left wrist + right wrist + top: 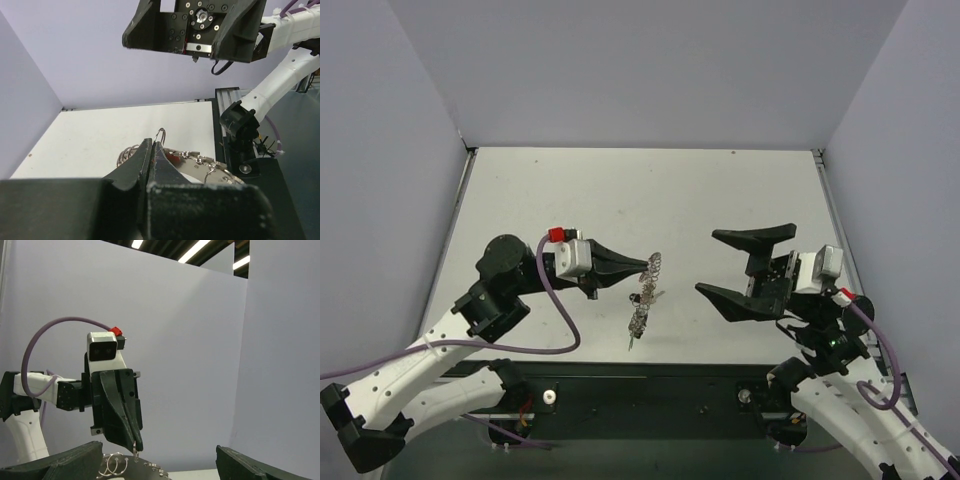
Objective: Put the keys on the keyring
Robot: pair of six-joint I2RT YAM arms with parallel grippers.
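Note:
My left gripper [646, 265] is shut on a small silver ring at the top of the keyring [640, 305]. The keyring hangs down from its tips above the table as a string of small silver pieces with a red tag. In the left wrist view the ring [160, 135] pokes out above the closed fingers [145, 160], and the silver bunch [202, 165] trails to the right. My right gripper [705, 262] is wide open and empty, a short way right of the keyring and facing it. Its wrist view shows the left gripper [134, 447] pinching the ring. I cannot make out separate keys.
The white table [620, 190] is enclosed by grey walls at the back and both sides. A black rail [650, 385] runs along the near edge between the arm bases. The right arm's base and purple cable [270, 90] show in the left wrist view.

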